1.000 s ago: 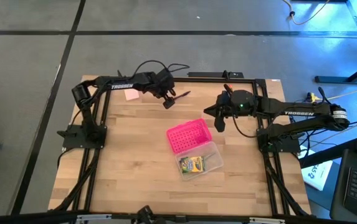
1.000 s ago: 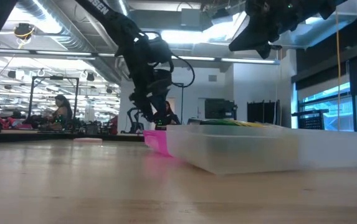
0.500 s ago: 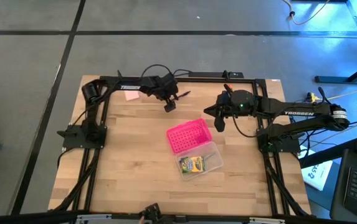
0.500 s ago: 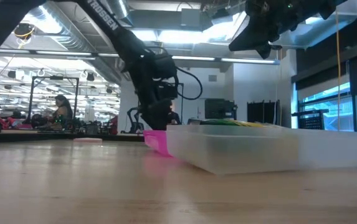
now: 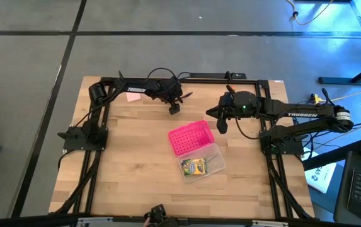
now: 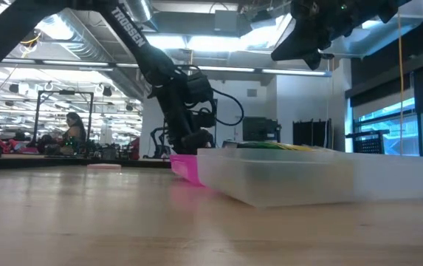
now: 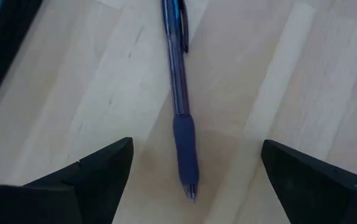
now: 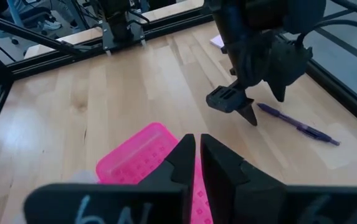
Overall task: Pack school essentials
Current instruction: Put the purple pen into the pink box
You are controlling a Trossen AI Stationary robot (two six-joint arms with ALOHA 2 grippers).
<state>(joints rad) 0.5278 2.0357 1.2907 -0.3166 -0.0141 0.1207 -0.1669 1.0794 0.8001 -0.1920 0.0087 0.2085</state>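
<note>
From above, the left gripper (image 5: 174, 108) is hovering over the pen (image 5: 184, 96) at the table's (image 5: 130, 164) far edge; the right gripper (image 5: 221, 126) is waiting pinched closed. In the left wrist view, wide fingers (image 7: 97, 168) are straddling the pen (image 7: 179, 99); descending squarely should work. The case (image 5: 200, 162) and pink lid (image 5: 190, 137) are lying right together.

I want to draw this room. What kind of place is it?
Probably a big robot lab or workshop. Beyond the wooden table there are ceiling ducts, more equipment frames and a person sitting at a bench.
</note>
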